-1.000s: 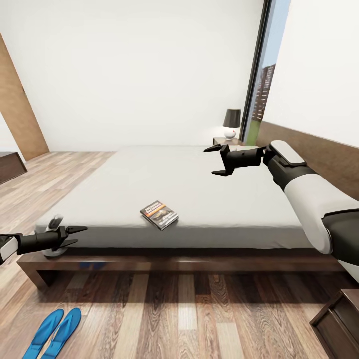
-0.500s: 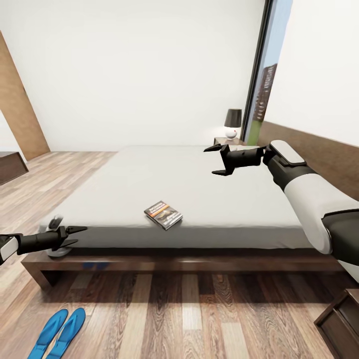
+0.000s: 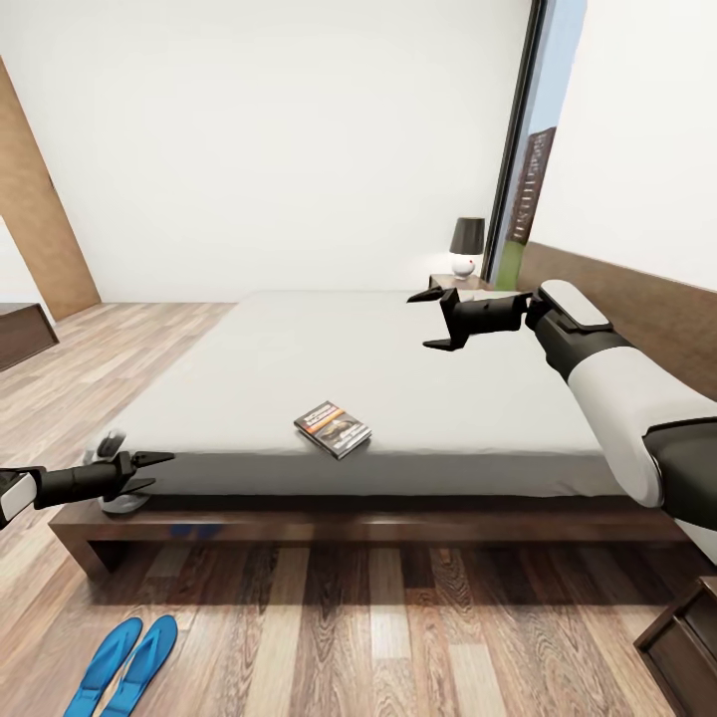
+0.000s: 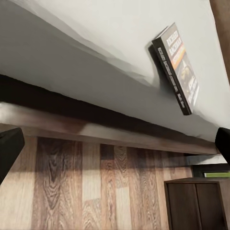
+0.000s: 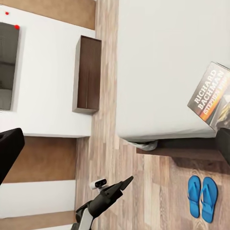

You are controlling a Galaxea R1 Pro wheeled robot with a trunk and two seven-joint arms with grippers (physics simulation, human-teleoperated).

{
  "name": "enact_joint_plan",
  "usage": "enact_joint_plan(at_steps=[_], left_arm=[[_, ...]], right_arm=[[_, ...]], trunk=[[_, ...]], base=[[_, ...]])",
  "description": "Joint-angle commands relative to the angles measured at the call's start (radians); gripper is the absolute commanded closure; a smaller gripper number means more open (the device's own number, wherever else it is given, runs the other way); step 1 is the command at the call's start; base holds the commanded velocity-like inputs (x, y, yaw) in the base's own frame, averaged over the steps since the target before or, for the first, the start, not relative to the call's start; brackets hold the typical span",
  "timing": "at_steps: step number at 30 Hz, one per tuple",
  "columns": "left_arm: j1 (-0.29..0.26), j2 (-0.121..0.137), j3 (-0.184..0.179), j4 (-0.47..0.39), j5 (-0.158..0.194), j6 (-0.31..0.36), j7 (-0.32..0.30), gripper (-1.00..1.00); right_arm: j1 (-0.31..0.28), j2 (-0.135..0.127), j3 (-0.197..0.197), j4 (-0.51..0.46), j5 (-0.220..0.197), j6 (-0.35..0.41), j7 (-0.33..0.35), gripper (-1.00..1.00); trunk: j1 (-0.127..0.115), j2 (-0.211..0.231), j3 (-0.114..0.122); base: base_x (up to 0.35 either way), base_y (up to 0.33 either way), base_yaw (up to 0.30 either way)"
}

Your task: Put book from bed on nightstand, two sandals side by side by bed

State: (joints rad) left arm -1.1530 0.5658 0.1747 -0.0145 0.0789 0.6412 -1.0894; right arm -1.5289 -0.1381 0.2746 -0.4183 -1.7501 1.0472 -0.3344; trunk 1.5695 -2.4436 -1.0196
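The book [image 3: 333,429] lies flat near the bed's [image 3: 398,358] front edge, w/ the right gripper [image 3: 430,320] hovering high to the right of it, fingers spread wide & empty. Left gripper [image 3: 149,471] is open too, holding nothing. Sandals [image 3: 124,668] already sit paired on the floor. Best approach: move over the book, drop straight down, pinch the overhanging corner side.

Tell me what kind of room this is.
A bedroom, most likely: a large low bed with a plain mattress, a nightstand in the far corner with a lamp on it, and a pair of blue sandals on the wooden floor.
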Motion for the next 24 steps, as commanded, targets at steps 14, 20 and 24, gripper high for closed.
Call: enact_joint_plan(at_steps=[14, 20, 24], left_arm=[[0.003, 0.000, -0.001, 0.002, 0.010, 0.015, 0.005, -1.00], [0.017, 0.000, -0.001, 0.002, 0.012, 0.015, 0.003, -1.00], [0.022, 0.000, -0.001, 0.002, 0.013, 0.015, -0.001, -1.00]], right_arm=[[0.105, -0.004, 0.002, 0.001, -0.020, -0.041, 0.179, -1.00], [0.151, -0.001, 0.005, 0.000, -0.016, -0.049, 0.254, -1.00], [0.177, 0.002, 0.007, 0.000, -0.016, -0.051, 0.272, -1.00]], trunk=[[0.000, 0.000, -0.001], [0.000, 0.000, -0.001], [0.000, 0.000, -0.001]], base=[[0.000, 0.002, 0.000], [0.000, 0.000, 0.000], [0.000, 0.000, 0.000]])
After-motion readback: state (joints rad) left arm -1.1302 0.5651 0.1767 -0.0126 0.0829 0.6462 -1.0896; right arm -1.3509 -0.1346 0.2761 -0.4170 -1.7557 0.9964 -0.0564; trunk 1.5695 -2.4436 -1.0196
